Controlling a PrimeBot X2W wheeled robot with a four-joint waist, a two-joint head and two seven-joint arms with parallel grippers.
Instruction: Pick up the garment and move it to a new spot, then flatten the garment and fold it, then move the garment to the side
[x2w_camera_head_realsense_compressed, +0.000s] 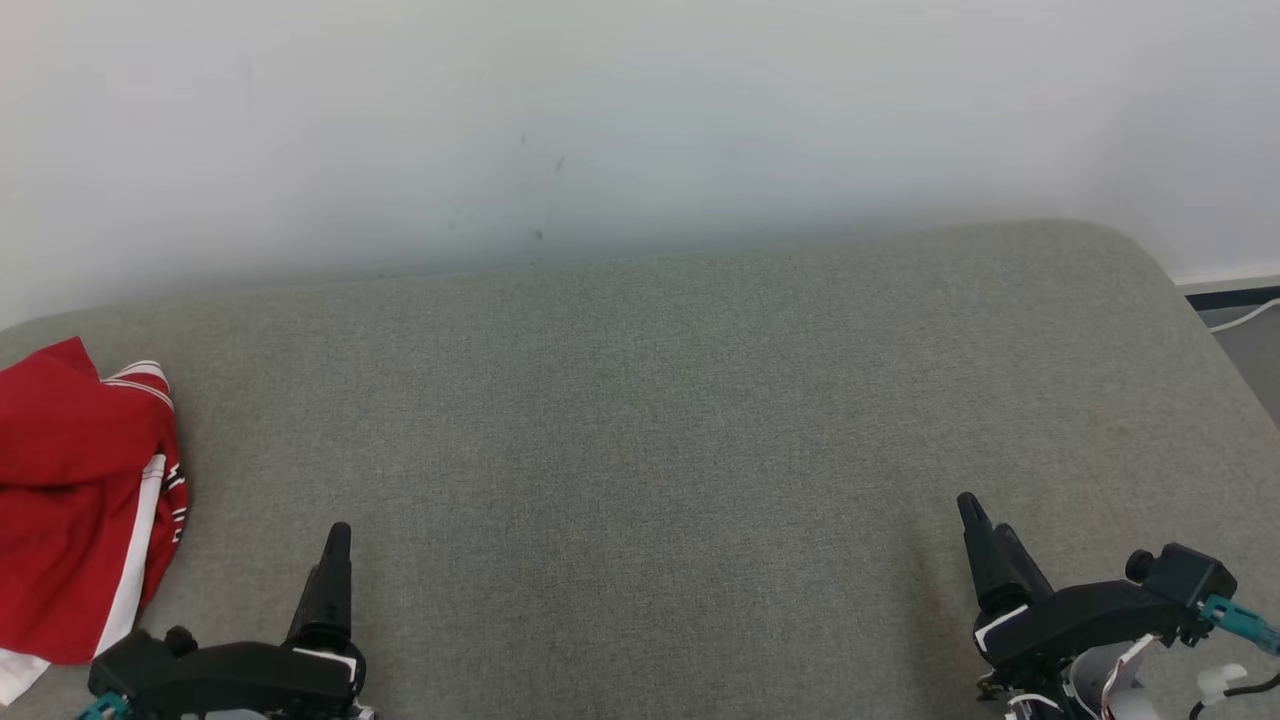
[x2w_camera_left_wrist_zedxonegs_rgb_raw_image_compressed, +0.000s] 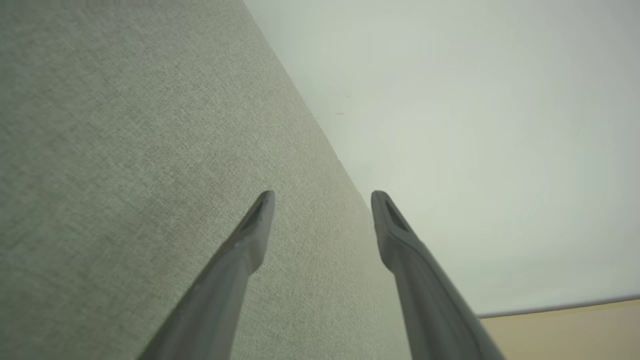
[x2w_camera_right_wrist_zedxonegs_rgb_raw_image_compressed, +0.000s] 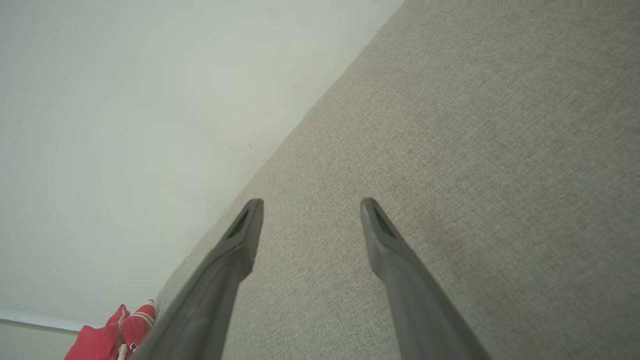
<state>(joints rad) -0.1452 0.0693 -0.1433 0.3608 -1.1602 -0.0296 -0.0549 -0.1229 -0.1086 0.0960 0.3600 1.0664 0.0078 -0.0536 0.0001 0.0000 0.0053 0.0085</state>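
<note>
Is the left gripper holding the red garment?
No, the left gripper is open and empty; the red garment lies apart, to its left.

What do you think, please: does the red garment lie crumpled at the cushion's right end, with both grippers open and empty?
Not quite: the head view shows the garment at the cushion's left end. It is crumpled, and the left gripper and right gripper are open and empty.

garment (x2w_camera_head_realsense_compressed: 75, 500) lettering illegible, no readable text
</note>
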